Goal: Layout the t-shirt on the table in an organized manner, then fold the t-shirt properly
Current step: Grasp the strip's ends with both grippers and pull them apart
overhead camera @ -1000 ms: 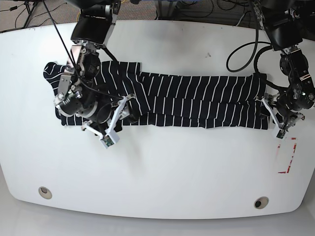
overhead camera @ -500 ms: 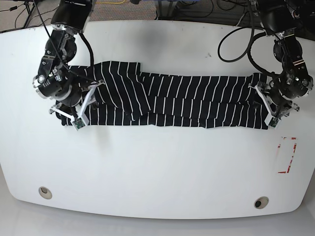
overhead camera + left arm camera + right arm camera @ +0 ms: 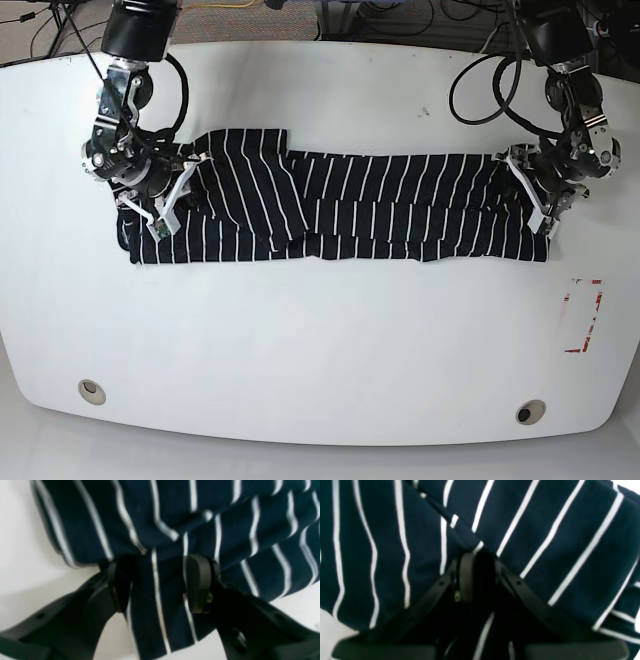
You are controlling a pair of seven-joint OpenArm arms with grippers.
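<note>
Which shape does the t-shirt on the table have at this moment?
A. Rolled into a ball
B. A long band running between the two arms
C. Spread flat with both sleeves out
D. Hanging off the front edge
B: the t-shirt lies as a long horizontal strip on the table, its ends at the arms.

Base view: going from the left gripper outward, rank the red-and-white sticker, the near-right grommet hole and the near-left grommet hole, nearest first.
From the left gripper, at the t-shirt's end on the view's right:
1. Red-and-white sticker, just below it near the table's right edge.
2. Near-right grommet hole, farther down at the front edge.
3. Near-left grommet hole, across the table, front left.
</note>
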